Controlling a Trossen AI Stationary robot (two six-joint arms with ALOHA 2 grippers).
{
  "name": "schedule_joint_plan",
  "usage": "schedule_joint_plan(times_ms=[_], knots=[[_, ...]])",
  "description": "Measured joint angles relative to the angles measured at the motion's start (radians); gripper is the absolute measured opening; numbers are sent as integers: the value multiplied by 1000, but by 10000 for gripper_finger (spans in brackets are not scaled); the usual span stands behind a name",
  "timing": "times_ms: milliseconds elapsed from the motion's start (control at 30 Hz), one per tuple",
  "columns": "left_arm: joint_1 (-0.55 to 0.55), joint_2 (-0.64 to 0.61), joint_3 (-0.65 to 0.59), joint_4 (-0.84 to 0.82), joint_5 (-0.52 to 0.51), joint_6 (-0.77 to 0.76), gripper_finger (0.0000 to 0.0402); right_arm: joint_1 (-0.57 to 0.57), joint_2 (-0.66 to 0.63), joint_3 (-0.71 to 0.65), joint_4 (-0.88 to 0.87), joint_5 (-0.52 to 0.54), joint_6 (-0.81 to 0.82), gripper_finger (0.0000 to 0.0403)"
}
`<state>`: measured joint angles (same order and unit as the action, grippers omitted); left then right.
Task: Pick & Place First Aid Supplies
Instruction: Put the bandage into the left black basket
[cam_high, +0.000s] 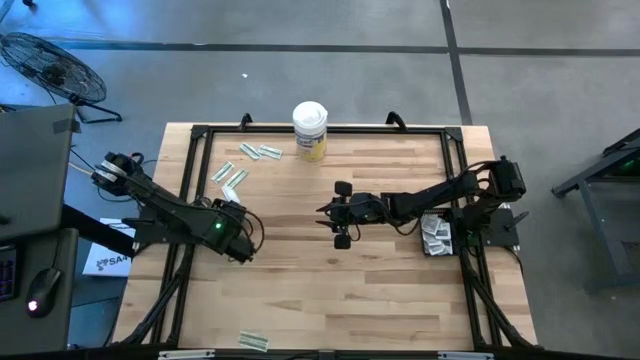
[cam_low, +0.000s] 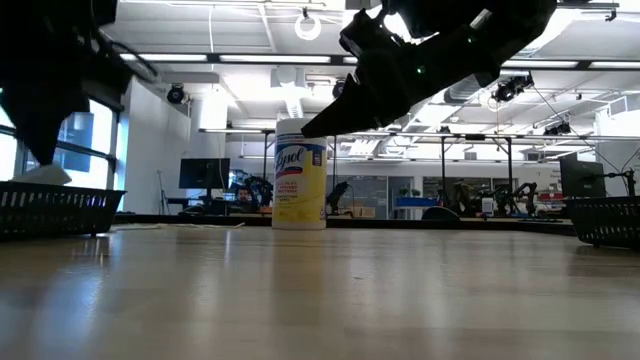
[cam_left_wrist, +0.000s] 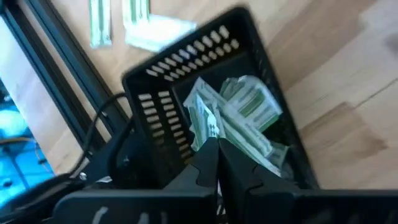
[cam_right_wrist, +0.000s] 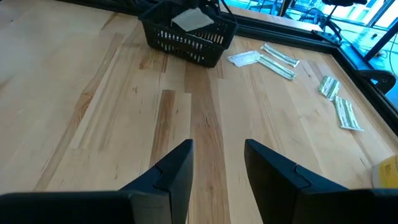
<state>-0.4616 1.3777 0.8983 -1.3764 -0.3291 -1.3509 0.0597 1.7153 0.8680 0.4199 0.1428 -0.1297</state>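
Green-white packets (cam_left_wrist: 242, 112) lie heaped in a black slotted basket (cam_left_wrist: 186, 56) at the table's left. My left gripper (cam_left_wrist: 217, 158) hangs shut just above that heap, and I see a white packet between its fingertips. In the high view the left gripper (cam_high: 243, 246) is at the table's left middle. Loose packets (cam_high: 232, 176) and two more (cam_high: 262, 151) lie flat on the wood at the far left. My right gripper (cam_high: 342, 214) hovers open over the bare table centre, its fingers (cam_right_wrist: 177, 165) apart with nothing between them. From there the left basket (cam_right_wrist: 186, 34) shows farther off.
A white-lidded yellow canister (cam_high: 310, 130) stands at the far edge's middle. A second black basket (cam_high: 437, 235) with packets sits at the right, under the right arm. Two packets (cam_high: 253, 341) lie at the near edge. A black frame (cam_high: 330, 130) borders the table.
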Motion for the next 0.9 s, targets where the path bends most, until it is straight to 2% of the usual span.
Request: schedule_joint_plan(times_ms=[233,367,533,667,767,833,900], knots=[[73,0,-75,56,20,27,13,3,0,0,-14,0,83,138],[135,0,-75,64,57,115,52,23,0,0,-13,24,107,138],[217,0,-42,39,50,188,112,78,0,0,-12,108,108,138],[280,0,19,39,39,330,148,116,0,0,-12,144,140,138],[357,0,65,63,-50,425,162,135,0,0,-12,160,162,138],[431,-1,73,126,-90,521,165,144,0,0,-12,183,178,138],[522,0,73,222,-66,637,165,152,0,0,-12,206,191,138]])
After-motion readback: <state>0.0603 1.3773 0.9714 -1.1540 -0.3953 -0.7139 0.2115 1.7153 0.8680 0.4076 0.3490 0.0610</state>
